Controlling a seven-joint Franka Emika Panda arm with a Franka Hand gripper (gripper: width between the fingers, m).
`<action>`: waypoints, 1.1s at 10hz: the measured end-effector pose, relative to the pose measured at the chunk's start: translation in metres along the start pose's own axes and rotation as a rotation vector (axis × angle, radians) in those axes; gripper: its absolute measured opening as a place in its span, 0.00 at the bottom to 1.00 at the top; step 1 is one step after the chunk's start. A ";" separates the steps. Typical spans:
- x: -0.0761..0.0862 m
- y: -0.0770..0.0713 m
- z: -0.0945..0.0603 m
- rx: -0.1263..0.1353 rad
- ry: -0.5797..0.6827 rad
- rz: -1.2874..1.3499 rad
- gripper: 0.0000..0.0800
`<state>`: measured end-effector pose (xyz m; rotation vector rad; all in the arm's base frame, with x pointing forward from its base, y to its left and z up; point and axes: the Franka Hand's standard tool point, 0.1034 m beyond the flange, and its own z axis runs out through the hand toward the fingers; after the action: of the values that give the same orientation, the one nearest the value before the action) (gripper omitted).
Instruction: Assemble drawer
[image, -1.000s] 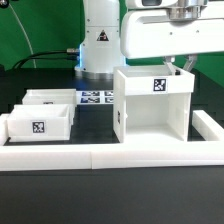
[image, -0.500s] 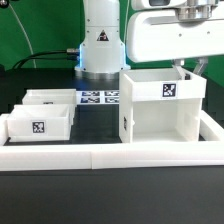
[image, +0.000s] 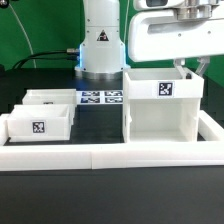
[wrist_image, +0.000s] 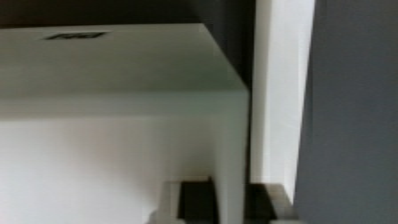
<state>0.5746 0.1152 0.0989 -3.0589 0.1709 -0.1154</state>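
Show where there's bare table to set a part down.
Bare tabletop lies between the trays and the box, bordered by the marker board behind and the border wall in front. Crowded: at the exterior view's left the trays sit close together; at its right the box stands near the wall.

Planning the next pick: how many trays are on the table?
2, both at the exterior view's left: the near tray by the low wall, the far tray behind it. Anything behind the box would be hidden.
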 end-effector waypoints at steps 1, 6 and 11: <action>0.001 -0.002 -0.001 0.007 0.004 0.068 0.05; 0.011 0.007 -0.004 0.068 0.053 0.416 0.05; 0.019 0.005 -0.006 0.093 0.044 0.775 0.05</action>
<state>0.5920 0.1076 0.1058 -2.6659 1.2675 -0.1324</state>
